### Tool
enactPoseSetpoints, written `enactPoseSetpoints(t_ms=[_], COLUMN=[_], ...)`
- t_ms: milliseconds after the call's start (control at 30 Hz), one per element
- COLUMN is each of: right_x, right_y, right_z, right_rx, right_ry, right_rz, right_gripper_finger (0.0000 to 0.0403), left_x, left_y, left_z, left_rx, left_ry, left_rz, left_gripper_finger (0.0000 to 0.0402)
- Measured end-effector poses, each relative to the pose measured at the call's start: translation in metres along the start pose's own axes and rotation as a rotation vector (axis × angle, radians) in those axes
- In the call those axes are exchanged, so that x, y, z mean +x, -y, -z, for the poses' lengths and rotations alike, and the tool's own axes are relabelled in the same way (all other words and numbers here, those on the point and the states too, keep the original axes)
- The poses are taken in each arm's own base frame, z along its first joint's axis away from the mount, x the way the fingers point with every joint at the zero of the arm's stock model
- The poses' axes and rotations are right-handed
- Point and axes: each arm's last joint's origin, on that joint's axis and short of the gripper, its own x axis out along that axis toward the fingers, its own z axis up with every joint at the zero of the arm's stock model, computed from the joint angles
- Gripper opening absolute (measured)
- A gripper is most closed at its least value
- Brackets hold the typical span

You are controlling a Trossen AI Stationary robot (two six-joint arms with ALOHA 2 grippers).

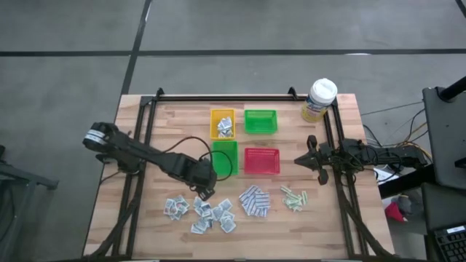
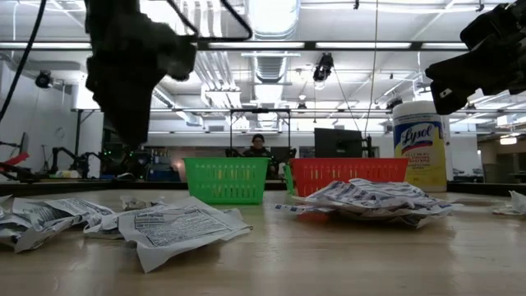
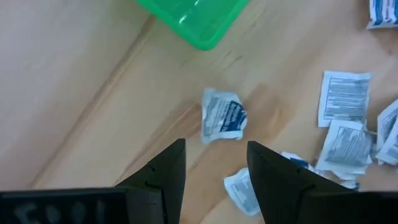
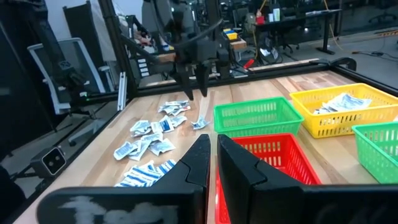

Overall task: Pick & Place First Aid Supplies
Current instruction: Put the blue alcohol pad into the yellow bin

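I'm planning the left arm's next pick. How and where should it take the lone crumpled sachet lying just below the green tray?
Probably straight from above: the crumpled sachet lies flat on the table, apart from the other sachets, with the open left gripper hovering just short of it. Its raised, wrinkled middle gives the fingers something to pinch; the flat edges offer little.

The high camera looked straight down on the whole worktop [image 1: 145,218]. The low one sat at its surface, facing the room. Both wrist cameras looked past their own fingers; the right and low views shared the red tray [image 4: 273,155].
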Motion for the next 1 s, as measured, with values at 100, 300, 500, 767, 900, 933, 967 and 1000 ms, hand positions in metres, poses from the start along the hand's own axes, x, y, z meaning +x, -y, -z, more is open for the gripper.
enactPoseSetpoints(t_ms=[100,300,500,767,900,933,967,1000], right_x=[0.0,0.0,0.0,0.0,0.0,0.0,0.0,0.0], right_y=[0.0,0.0,0.0,0.0,0.0,0.0,0.0,0.0], right_z=[0.0,0.0,0.0,0.0,0.0,0.0,0.0,0.0], right_rx=[0.0,0.0,0.0,0.0,0.0,0.0,0.0,0.0], right_ry=[0.0,0.0,0.0,0.0,0.0,0.0,0.0,0.0], right_rz=[0.0,0.0,0.0,0.0,0.0,0.0,0.0,0.0], right_gripper_finger=[0.0028,0.0028,0.0028,0.0028,0.0028,0.0028,0.0028,0.0028], left_x=[0.011,0.028,0.034,0.04,0.045,0.047,0.048,0.049], left_y=[-0.001,-0.006,-0.011,-0.014,-0.014,-0.014,-0.014,-0.015], left_z=[0.002,0.008,0.012,0.014,0.015,0.015,0.015,0.016], left_rx=[0.012,0.014,0.068,0.127,0.122,0.123,0.124,0.125], left_ry=[0.028,0.055,0.048,0.092,0.114,0.114,0.11,0.106], left_rz=[0.038,0.073,0.053,0.034,0.071,0.074,0.07,0.065], left_gripper_finger=[0.0163,0.0163,0.0163,0.0163,0.0163,0.0163,0.0163,0.0163])
